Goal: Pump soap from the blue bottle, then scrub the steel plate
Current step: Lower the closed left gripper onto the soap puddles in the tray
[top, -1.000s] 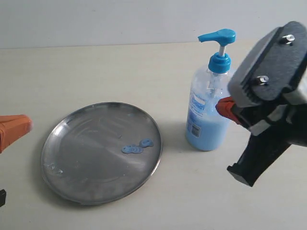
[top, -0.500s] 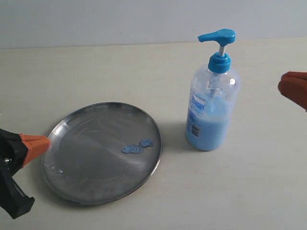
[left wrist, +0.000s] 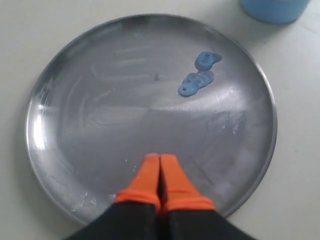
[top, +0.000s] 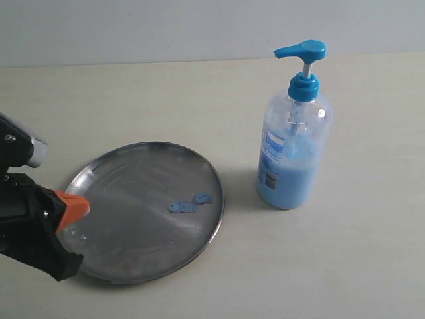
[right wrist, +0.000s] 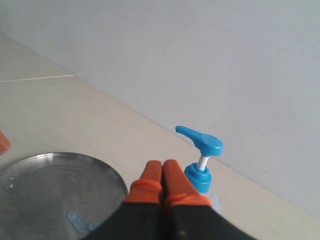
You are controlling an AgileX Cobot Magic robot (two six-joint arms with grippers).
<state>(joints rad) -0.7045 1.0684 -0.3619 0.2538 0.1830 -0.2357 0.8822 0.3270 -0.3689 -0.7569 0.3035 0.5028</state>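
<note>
The steel plate (top: pixel 126 226) lies flat on the table at the left. Small blobs of light blue soap (top: pixel 189 203) sit on its right part, also seen in the left wrist view as soap (left wrist: pixel 197 80) on the steel plate (left wrist: pixel 90 115). The blue bottle (top: pixel 292 156) stands upright to the plate's right, pump head raised. My left gripper (top: pixel 81 206) is shut and empty, its orange tips over the plate's left rim; the left gripper (left wrist: pixel 160 159) shows both fingers pressed together. My right gripper (right wrist: pixel 162 165) is shut and empty, out of the exterior view, facing the blue bottle (right wrist: pixel 201 160).
The beige table (top: pixel 332 266) stretches around the plate and bottle. A pale wall (top: pixel 199 26) closes the back. The left arm's black body (top: pixel 30 226) covers the table at the middle of the left edge.
The right gripper has drawn back out of the exterior view to the right. The left gripper has moved in from the left edge and now hangs over the plate's left rim.
</note>
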